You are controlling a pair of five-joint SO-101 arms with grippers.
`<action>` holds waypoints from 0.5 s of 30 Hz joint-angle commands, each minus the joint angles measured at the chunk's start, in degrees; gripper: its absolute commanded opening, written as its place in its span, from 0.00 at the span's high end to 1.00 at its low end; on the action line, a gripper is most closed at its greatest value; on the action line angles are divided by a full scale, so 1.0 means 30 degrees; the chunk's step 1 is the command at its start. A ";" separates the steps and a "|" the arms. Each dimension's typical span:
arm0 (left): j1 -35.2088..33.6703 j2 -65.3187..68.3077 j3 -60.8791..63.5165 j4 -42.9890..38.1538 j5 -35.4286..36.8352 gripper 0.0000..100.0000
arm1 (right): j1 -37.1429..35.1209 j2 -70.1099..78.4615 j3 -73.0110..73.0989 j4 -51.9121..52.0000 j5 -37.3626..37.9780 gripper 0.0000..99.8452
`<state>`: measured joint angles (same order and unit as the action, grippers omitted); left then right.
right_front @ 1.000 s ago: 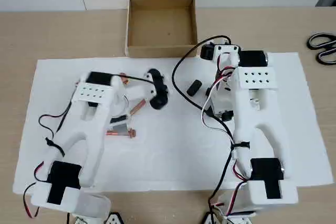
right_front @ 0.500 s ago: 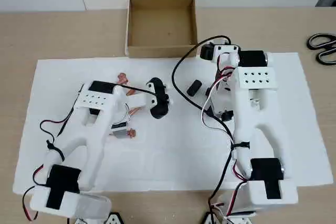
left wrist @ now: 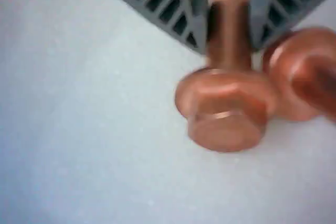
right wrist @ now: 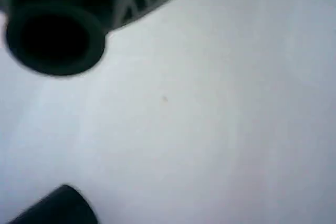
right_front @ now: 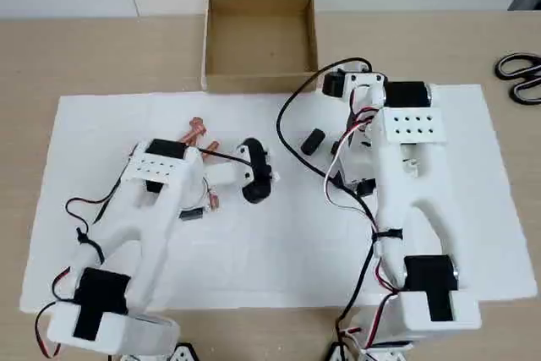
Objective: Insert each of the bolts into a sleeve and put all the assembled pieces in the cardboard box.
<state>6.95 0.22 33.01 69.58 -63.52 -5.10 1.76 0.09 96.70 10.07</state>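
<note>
- Pinching one copper bolt [left wrist: 226, 108] by its shank, the left gripper [left wrist: 228, 30] has its jaws pressed onto it, with the head pointing toward the paper [left wrist: 79, 129].
- One second bolt [left wrist: 299, 77] lies just beside the held head in the left wrist view.
- Three bolts can be counted from above. One is under the left arm's tip [right_front: 213, 200]. Two loose ones [right_front: 196, 128] lie near each other on the paper, between that arm and the box [right_front: 258, 40].
- The right gripper [right wrist: 68, 3] is closed on one black sleeve [right wrist: 52, 38], whose open end faces the wrist camera above the paper.
- A second sleeve [right wrist: 58, 205] lies on the paper near it, making two sleeves in the right wrist view.
- From above, one sleeve [right_front: 313, 141] lies on the paper between the two arms, apart from both.
- The single box stands open-topped, touching the paper's far edge.
- One pair of scissors [right_front: 520, 73] lies on the table [right_front: 84, 57], well apart from the bolts and sleeves.
</note>
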 commanded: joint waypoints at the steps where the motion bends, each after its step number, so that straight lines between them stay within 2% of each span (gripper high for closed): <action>1: 0.0234 0.0205 0.0571 -0.0147 -0.0029 0.98 | 0.0044 -0.0982 -0.0117 0.0132 0.0000 0.99; 8: 0.0440 0.0000 0.0249 0.0029 0.1231 1.00 | 0.0044 -0.0982 -0.0117 0.0161 0.0000 0.99; 15: 0.0440 -0.0029 -0.2857 0.3136 0.3106 1.00 | 0.0073 -0.1011 0.0440 0.0132 0.0000 0.99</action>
<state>7.38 0.92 29.14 74.68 -57.01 -5.10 1.76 1.05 96.70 10.07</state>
